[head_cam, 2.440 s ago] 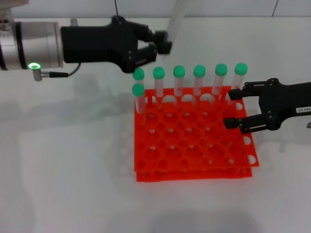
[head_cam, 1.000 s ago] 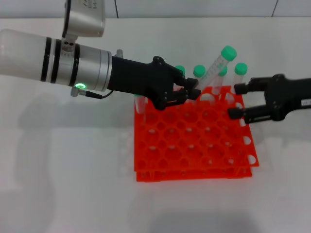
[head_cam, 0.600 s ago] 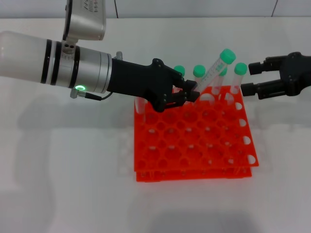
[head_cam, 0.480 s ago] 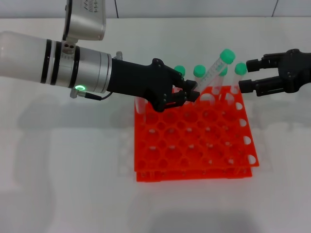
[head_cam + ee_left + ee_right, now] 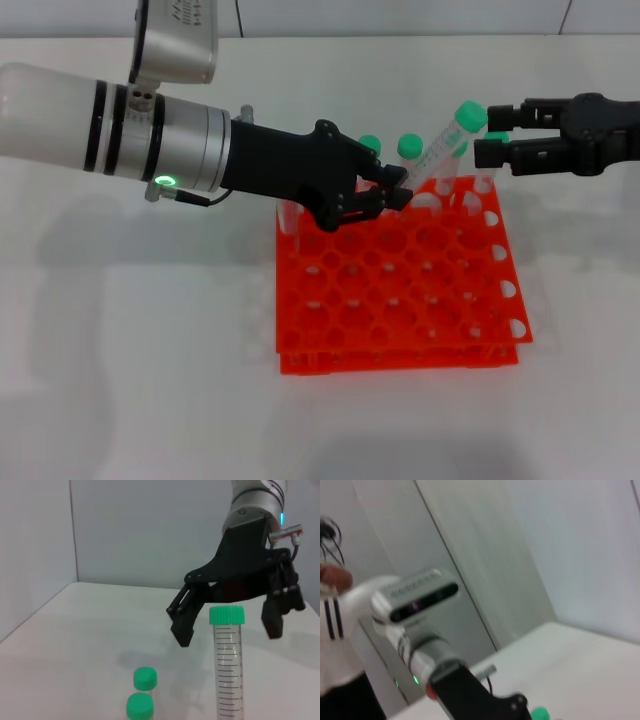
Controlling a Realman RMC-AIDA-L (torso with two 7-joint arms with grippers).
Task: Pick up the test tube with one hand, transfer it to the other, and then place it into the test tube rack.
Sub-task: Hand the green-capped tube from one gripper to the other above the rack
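Left tool (image 5: pixel 395 195) is clamped on the lower body of the test tube (image 5: pixel 440 150), holding it tilted over the back rows of the orange rack (image 5: pixel 400 290), green cap up and toward the right side. Right tool (image 5: pixel 488 135) has its fingers spread wide, just short of the tube's cap, not closed on it; left wrist view shows the cap in line with the gap between the 2 fingers (image 5: pixel 181 625). Other green-capped tubes (image 5: pixel 409 148) stand in the rack's back row. Rack sits on the white bench (image 5: pixel 150 350).
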